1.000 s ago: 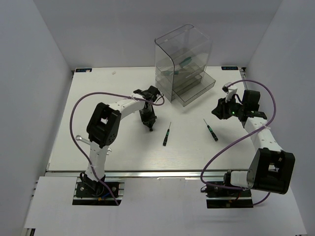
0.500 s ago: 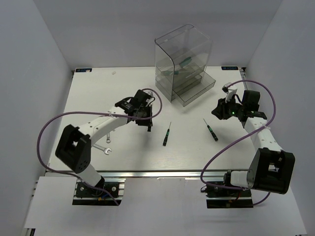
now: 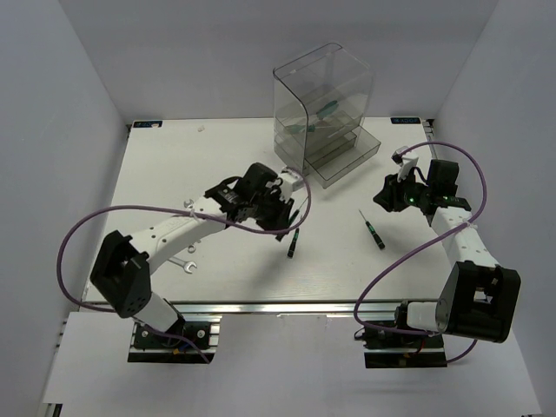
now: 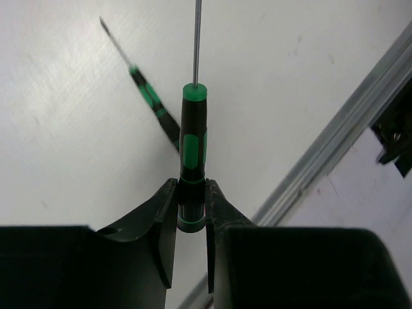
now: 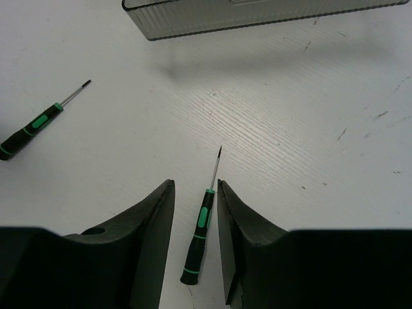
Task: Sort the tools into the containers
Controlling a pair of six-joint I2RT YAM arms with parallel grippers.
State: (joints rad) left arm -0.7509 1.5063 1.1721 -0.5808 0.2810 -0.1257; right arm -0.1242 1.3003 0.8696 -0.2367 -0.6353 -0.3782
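Screwdriver (image 4: 193, 129) clamped in left gripper (image 4: 191, 191), shaft forward.

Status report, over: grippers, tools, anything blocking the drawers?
Left gripper shut on a screwdriver, held above the table. Right gripper open over a second screwdriver. Third screwdriver and wrench lie loose. Nothing seen blocking the drawers.

Left wrist view: held screwdriver (image 4: 193, 138) loses its tip past the top edge, and it covers the handle end of the screwdriver on the table (image 4: 149, 100). Right wrist view crops the drawer unit (image 5: 257, 13) to one front wall. From above I can't read the drawer contents.
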